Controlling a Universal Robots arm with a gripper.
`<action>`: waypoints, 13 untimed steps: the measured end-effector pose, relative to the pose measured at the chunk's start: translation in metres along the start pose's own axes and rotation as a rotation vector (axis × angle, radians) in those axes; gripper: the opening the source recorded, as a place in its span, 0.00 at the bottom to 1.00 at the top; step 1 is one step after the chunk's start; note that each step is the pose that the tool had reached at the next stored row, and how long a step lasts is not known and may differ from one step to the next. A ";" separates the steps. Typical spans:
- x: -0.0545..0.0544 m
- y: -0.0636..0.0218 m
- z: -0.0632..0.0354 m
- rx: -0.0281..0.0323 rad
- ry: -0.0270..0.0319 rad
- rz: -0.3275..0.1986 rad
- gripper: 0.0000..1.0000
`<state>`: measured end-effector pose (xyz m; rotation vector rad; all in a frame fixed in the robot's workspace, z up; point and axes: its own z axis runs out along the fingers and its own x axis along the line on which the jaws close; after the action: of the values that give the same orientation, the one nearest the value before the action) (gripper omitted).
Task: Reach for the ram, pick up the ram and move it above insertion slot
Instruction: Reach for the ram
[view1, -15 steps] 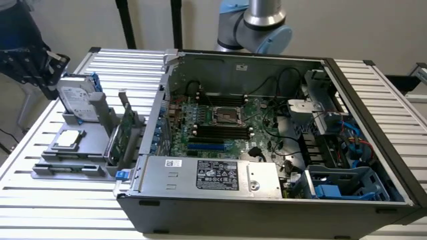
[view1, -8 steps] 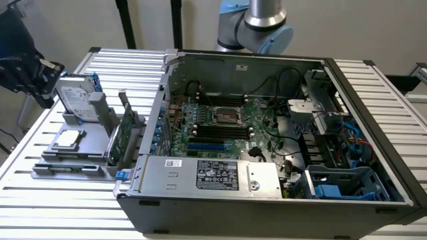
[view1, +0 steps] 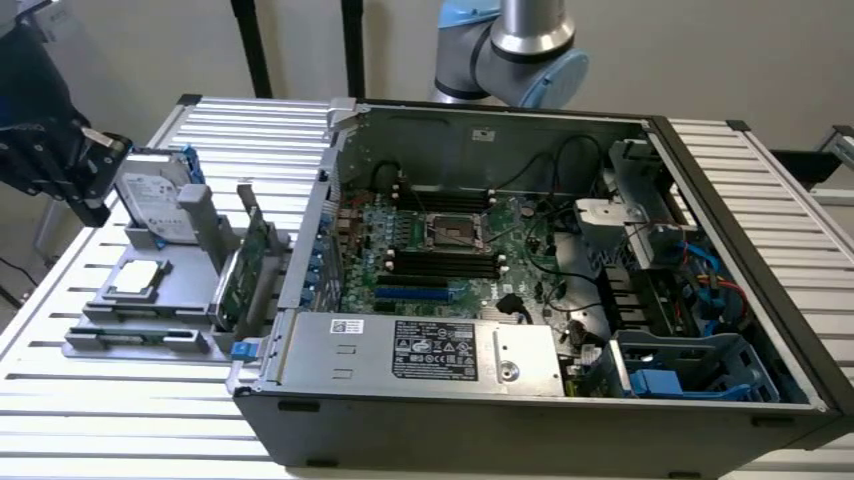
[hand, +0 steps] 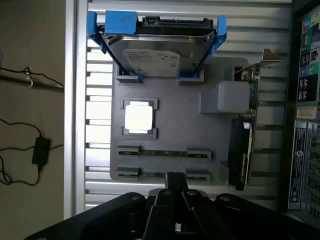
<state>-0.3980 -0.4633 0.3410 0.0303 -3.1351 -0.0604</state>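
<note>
Grey tray (hand: 210, 125): the ram (hand: 163, 153) is left uncovered from above. One end is blocked by the upright hard drive (hand: 160, 55). The edge beside the computer case (hand: 302, 150) is blocked by the expansion card (hand: 245, 150).

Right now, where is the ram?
The ram stands on its long edge in the grey holder, just beside the square silver chip; the holder sits on the slatted table at the exterior view's left of the open computer case.

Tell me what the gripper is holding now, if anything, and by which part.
Nothing is held. The gripper hovers apart from the ram, which stands in its holder on the grey tray.
</note>
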 end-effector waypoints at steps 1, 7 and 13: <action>-0.001 -0.0008 -0.0001 -0.0004 0.0002 0.000 0.11; -0.001 -0.0024 -0.0001 -0.0038 0.0010 -0.027 0.11; -0.001 -0.0025 -0.0001 -0.0032 0.0055 -0.135 0.11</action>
<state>-0.3971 -0.4657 0.3410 0.2410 -3.1230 -0.0657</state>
